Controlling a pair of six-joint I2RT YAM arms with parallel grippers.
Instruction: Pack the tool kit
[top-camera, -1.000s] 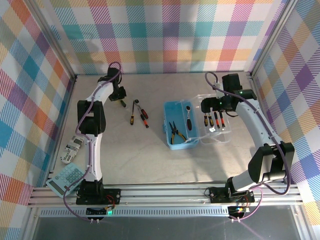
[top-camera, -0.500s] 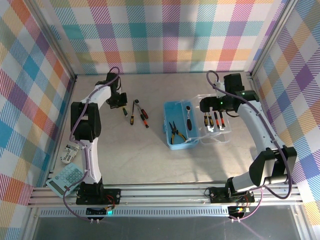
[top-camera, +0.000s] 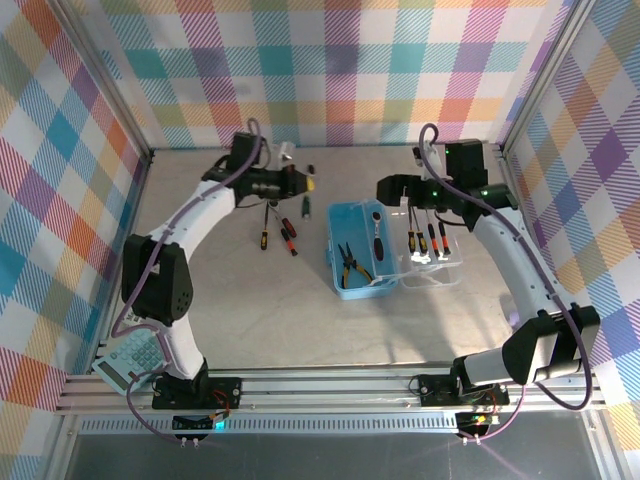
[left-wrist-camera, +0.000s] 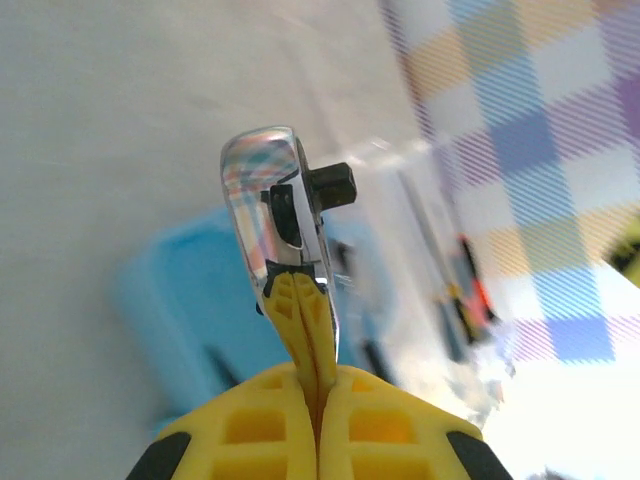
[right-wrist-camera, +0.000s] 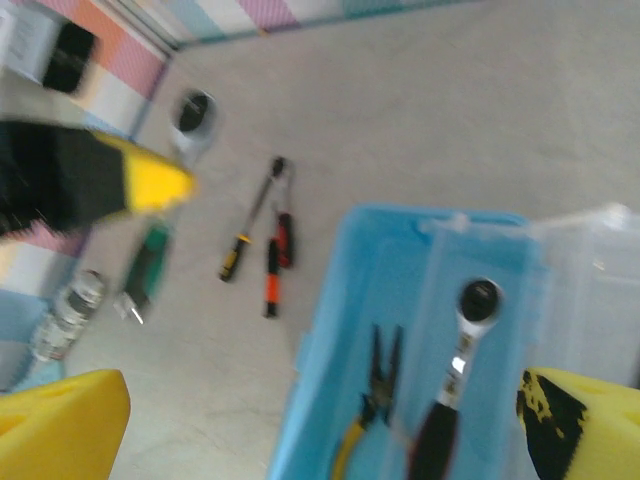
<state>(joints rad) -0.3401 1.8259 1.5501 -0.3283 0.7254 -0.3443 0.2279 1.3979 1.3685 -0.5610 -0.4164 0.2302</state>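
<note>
**Grey tabletop, plaid walls: both arms over the kit**

Left arm is stretched across toward mid-table, the left gripper (left-wrist-camera: 305, 320) pinched shut on a chrome ratchet head (left-wrist-camera: 262, 190). Right arm bends inward, the right gripper (top-camera: 392, 188) spread wide above the light-blue case (top-camera: 334, 245). The case lies open mid-table, with pliers (top-camera: 350, 265) and a black-handled ratchet (top-camera: 375, 226) inside.

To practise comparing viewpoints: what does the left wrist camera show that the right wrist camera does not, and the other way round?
Left wrist, not right wrist: a close look at the chrome tool head with its black square drive, clamped in the shut left pincer.

Right wrist, not left wrist: the pliers and ratchet plainly lying in the case, loose screwdrivers on the table, and the right pincer open wide.

Both: the light-blue case, blurred in the left wrist view.
</note>
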